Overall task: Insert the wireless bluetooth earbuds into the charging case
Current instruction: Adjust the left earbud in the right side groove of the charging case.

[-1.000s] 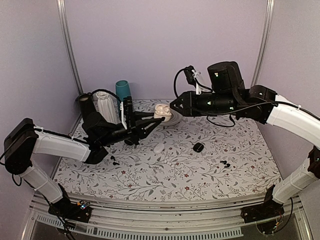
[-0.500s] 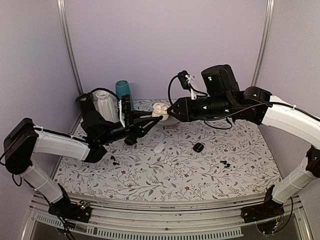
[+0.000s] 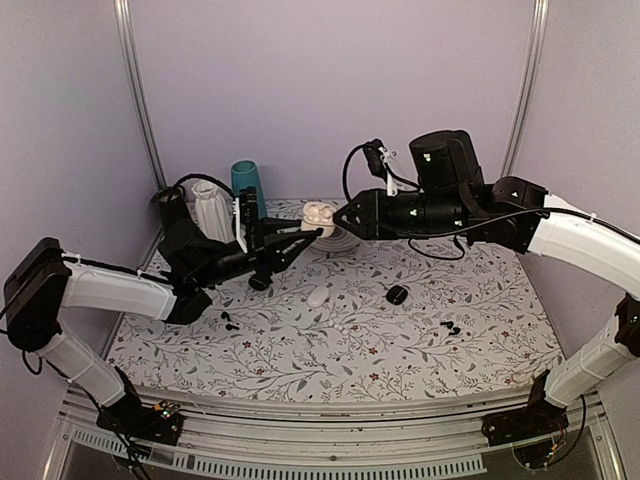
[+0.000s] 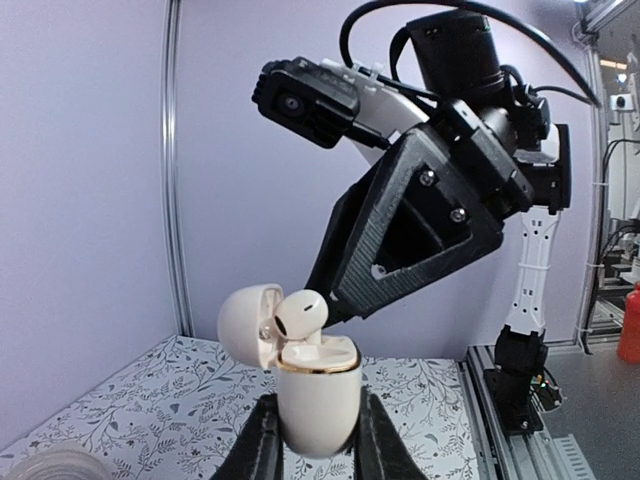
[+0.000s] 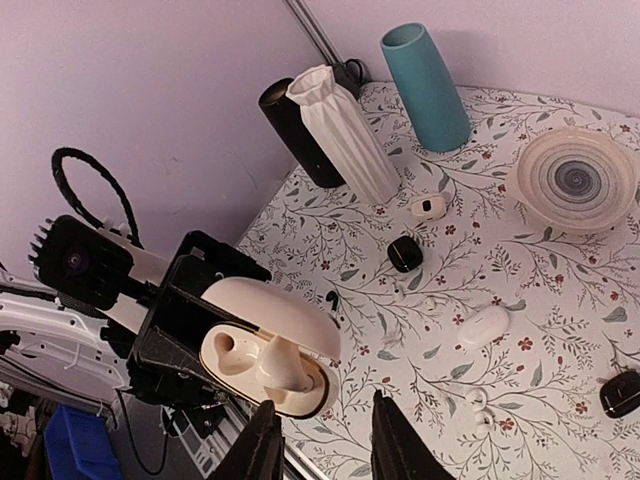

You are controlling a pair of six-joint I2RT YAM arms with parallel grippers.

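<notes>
My left gripper [image 3: 306, 234] is shut on the white charging case [image 3: 318, 212] and holds it upright above the table with its lid open. In the left wrist view my left gripper [image 4: 318, 442] clamps the case [image 4: 318, 400] at its lower half. One white earbud [image 4: 300, 313] stands in a well and sticks up above the rim. In the right wrist view the case [image 5: 300, 322] shows that earbud [image 5: 275, 362] beside an empty well [image 5: 222, 346]. My right gripper [image 3: 342, 220] is open and empty just right of the case; it also shows in its own view [image 5: 322, 445]. Another white earbud [image 5: 478, 402] lies on the table.
A white oval object [image 3: 318, 296], a black case [image 3: 397, 294] and black earbuds [image 3: 450, 327] lie mid-table. A teal vase [image 3: 245, 180], a white ribbed vase [image 3: 212, 210] and a black cylinder [image 5: 295, 130] stand back left. A striped bowl [image 5: 578, 180] sits at the back.
My right gripper came in to the case and has drawn back slightly to the right. My left gripper has raised the case a little.
</notes>
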